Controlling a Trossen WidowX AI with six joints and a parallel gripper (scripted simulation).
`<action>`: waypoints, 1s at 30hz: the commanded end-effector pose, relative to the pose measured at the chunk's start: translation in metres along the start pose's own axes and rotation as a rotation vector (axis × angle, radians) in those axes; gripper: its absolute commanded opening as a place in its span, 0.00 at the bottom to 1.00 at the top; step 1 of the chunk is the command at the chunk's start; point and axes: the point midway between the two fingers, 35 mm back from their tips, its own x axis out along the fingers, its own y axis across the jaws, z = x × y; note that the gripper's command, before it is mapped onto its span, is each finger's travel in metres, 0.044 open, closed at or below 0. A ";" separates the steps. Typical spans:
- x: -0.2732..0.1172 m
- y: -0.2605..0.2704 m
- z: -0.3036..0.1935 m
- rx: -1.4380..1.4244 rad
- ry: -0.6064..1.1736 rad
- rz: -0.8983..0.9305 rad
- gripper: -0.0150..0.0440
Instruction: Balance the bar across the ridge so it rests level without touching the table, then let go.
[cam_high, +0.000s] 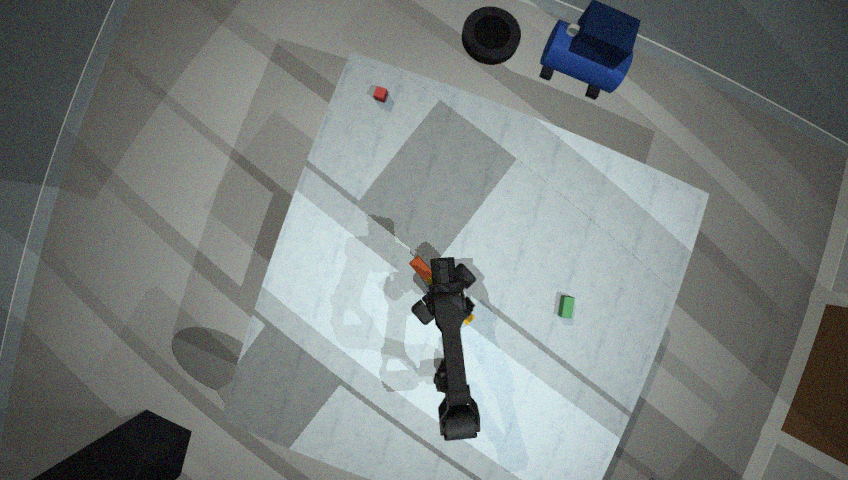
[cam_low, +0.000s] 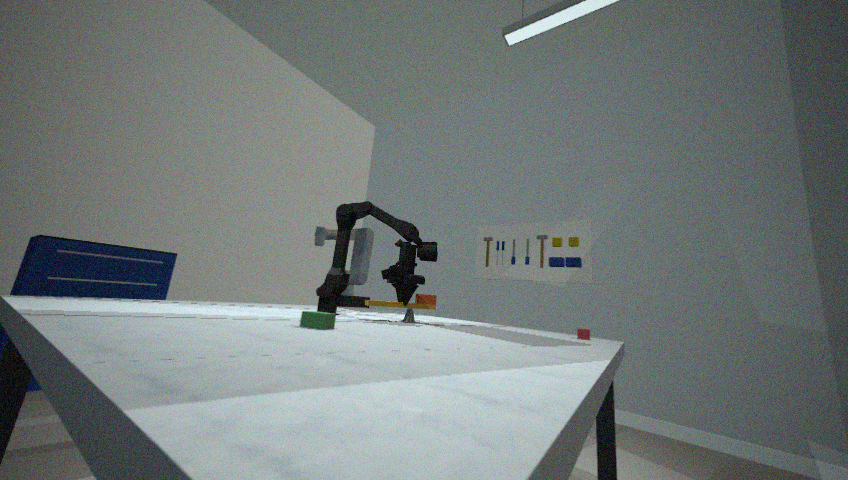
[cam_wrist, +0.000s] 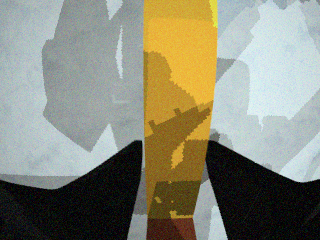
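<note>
The gripper (cam_high: 447, 295) (cam_low: 405, 303) (cam_wrist: 174, 147) stands slightly spread astride the bar (cam_high: 468, 319) (cam_low: 386, 303) (cam_wrist: 182, 90), probably so the ridge (cam_low: 408, 316) bears it, off-centre against the orange block's (cam_high: 420, 267) (cam_low: 426, 299) weight.

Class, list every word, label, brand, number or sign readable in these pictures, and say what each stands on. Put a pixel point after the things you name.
There is no readable text on anything: not on the yellow bar (cam_low: 389, 303) (cam_wrist: 182, 40), the green block (cam_high: 566, 306) (cam_low: 317, 320) or the blue cabinet (cam_low: 107, 270).
The wall panel (cam_low: 517, 274) shows only tool shapes, too small to check for markings.
</note>
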 end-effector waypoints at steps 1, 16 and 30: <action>0.000 0.000 0.000 0.000 0.000 0.000 0.57; 0.000 0.000 0.000 0.000 0.000 0.000 1.00; -0.100 0.000 0.000 0.000 0.000 0.000 1.00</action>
